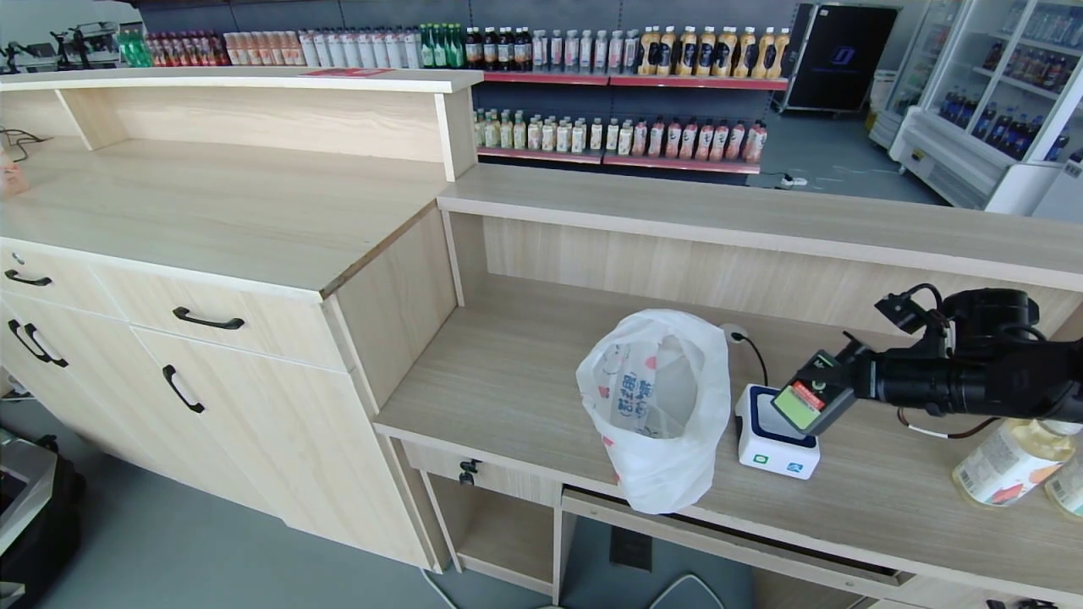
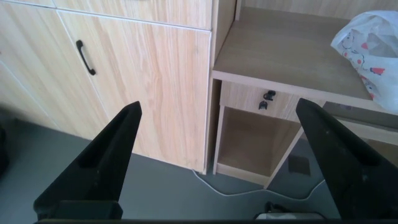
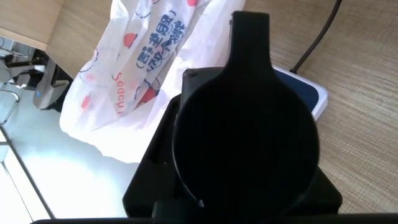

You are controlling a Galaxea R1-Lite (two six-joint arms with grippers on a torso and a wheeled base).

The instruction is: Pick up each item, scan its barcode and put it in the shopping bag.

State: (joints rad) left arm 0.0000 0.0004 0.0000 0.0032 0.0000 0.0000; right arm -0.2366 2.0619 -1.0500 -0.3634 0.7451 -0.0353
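The left gripper (image 2: 219, 112) hung near the cabinet (image 2: 155, 81), fingers spread wide and empty. On the surface (image 1: 508, 372) stood the open shopping bag (image 1: 656, 406), with the scanner (image 1: 774, 444) just beside it at three o'clock. Just above the scanner, the right gripper (image 1: 819, 391) had its fingers closed on a green-labelled item (image 1: 795, 408). Bottles (image 1: 1007, 461) stood at its four o'clock.

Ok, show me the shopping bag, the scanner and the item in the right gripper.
shopping bag (image 1: 668, 465), head view, its white front wall.
scanner (image 1: 774, 448), head view, its white front side.
green-labelled item (image 1: 799, 406), head view, its green label.
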